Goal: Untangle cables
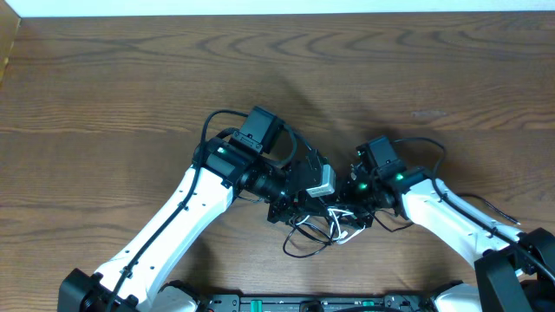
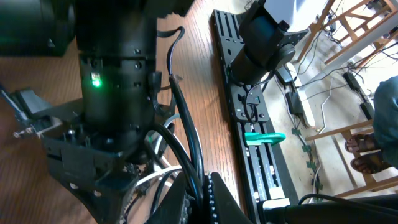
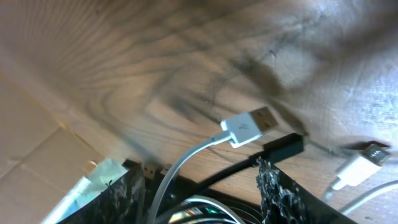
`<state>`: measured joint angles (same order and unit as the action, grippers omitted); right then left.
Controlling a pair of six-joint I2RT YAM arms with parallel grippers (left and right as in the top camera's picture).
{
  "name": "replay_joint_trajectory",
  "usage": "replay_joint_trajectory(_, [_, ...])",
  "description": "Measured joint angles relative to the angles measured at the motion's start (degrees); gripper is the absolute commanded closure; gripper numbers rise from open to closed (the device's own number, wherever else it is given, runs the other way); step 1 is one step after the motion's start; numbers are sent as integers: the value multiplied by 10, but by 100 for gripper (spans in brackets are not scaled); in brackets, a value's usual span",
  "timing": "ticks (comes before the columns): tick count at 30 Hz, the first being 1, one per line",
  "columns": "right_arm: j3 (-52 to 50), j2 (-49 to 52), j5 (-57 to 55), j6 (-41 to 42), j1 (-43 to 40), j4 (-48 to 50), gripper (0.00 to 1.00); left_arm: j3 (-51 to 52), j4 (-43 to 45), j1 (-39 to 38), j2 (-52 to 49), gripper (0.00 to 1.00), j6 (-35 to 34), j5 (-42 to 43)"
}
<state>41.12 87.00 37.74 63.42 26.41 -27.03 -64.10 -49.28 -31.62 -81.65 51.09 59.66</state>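
Tangle: thin black cables (image 1: 301, 245) and one short white cable (image 1: 344, 232) are found on the brown wooden table (image 1: 130, 87), near its front edge and between the two arm tips. The black loops are spread toward the front edge. The white cable is caught in just right of them.

Left gripper (image 2: 199, 186): the ribbed black fingers (image 2: 221, 198) are closed together. One of the black cables is seen running down into the pinch and appears clamped there. A white strand is curved just left of it.

Right gripper (image 3: 200, 175): the rough black fingers (image 3: 283, 193) are held about half apart. In the gap the white cable is raised off the table, ending in a silver flat plug (image 3: 249, 127). A black plug (image 3: 283, 147) is seen just beside and below it, with coiled strands lower down. Whether the pads press on any strand cannot be told. A second white plug (image 3: 360, 168) is noted to the right, outside the fingers.

Surroundings: the grippers are crowded nearly tip to tip over the tangle, so much of it is hidden from overhead. The left half of the left wrist view is blocked by a black arm housing with a green light (image 2: 96, 81). A black rail with a green clip (image 2: 264, 137) is seen beyond the table's edge.
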Motion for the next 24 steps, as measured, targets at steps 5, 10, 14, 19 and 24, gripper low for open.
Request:
replay_joint_trajectory(5, [0,0,-26,81,19,10,46,0,-2,0,0,93,0,0])
replay_joint_trajectory(10, [0,0,-25,140,28,11,50,0,-5,0,0,93,0,0])
replay_joint_trajectory(14, [0,0,1,159,28,11,51,0,-6,0,0,93,0,0])
replay_joint_trajectory(19, [0,0,28,169,28,11,60,0,-6,0,0,92,0,0])
replay_joint_trajectory(24, [0,0,29,173,28,11,64,0,-6,0,0,93,0,0])
